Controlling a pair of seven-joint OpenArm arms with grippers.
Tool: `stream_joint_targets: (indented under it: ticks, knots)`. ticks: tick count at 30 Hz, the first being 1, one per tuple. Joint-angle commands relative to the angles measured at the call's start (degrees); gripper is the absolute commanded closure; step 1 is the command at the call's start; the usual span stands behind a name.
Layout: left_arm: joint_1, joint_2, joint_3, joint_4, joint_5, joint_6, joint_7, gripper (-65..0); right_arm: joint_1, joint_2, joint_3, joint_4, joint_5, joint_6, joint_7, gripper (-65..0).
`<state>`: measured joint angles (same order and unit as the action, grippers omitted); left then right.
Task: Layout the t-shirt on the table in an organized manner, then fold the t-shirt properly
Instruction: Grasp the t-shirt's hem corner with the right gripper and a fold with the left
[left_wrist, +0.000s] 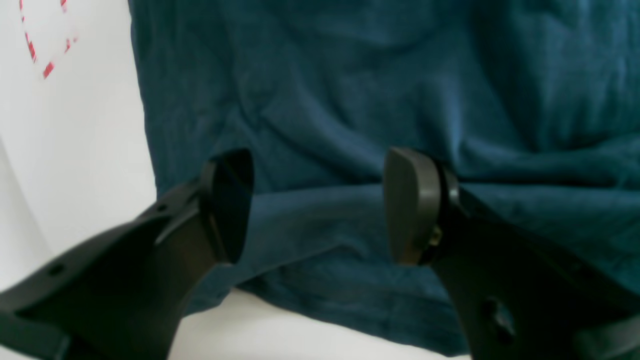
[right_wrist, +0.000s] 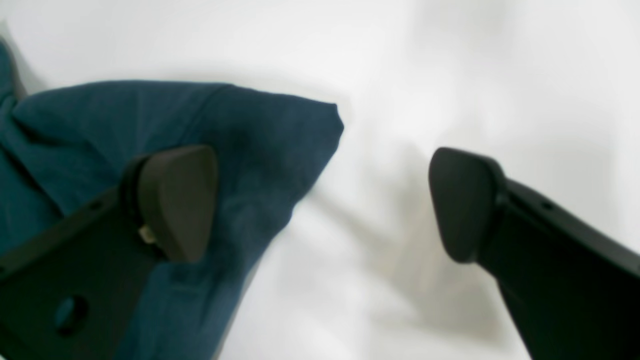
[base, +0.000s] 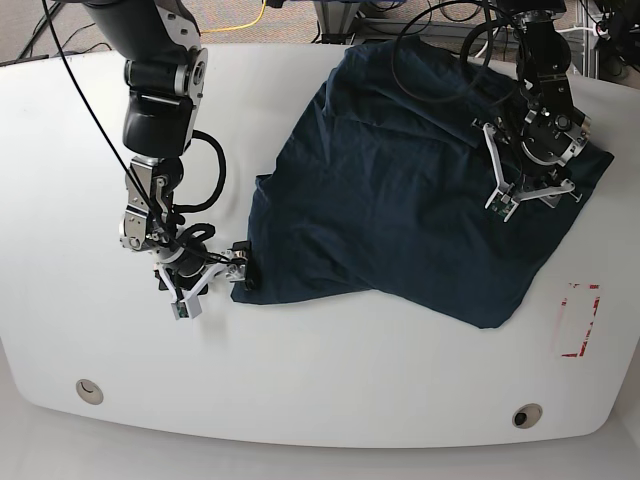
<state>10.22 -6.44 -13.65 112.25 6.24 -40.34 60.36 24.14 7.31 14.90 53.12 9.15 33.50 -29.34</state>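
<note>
The dark navy t-shirt (base: 420, 190) lies crumpled and slanted across the right half of the white table (base: 330, 370). My left gripper (base: 525, 195) hovers over the shirt's right part. In the left wrist view this left gripper (left_wrist: 320, 205) is open above wrinkled t-shirt fabric (left_wrist: 350, 100), close to a fabric edge, with nothing between the fingers. My right gripper (base: 215, 278) sits at the shirt's lower-left corner. In its wrist view the right gripper (right_wrist: 320, 202) is open, one finger over the t-shirt corner (right_wrist: 270, 135) and the other over bare table (right_wrist: 450, 75).
A red tape rectangle (base: 578, 320) marks the table at the right, also seen as the red tape (left_wrist: 47, 50) in the left wrist view. Two round grommet holes (base: 89, 390) (base: 527, 414) lie near the front edge. Cables hang behind the far edge.
</note>
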Motion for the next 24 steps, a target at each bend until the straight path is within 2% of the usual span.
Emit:
stream_joint_targets:
  ticks: [1, 7, 15, 18, 24]
  knots:
    - [-0.5, -0.5, -0.2, 1.1, 0.0, 0.3, -0.6, -38.5, 2.8, 0.9, 0.0, -1.1, 1.0, 0.4, 3.2, -65.0]
    - [-0.5, -0.5, -0.2, 1.1, 0.0, 0.3, -0.6, -38.5, 2.9, 0.6, -0.1, -3.6, 1.0, 0.4, 3.9, -65.0]
    - [-0.5, -0.5, -0.2, 1.1, 0.0, 0.3, -0.6, -38.5, 2.5, -2.6, -0.2, -3.6, 0.7, 0.5, 3.9, -64.2]
    - [-0.5, -0.5, -0.2, 1.1, 0.0, 0.3, -0.6, -38.5, 2.5, -3.5, -0.2, -3.6, 0.7, 0.6, 3.9, -58.5]
    - [-0.5, -0.5, -0.2, 1.1, 0.0, 0.3, -0.6, -38.5, 2.4, -4.4, -0.2, -3.6, 0.6, 2.5, 3.9, -39.3]
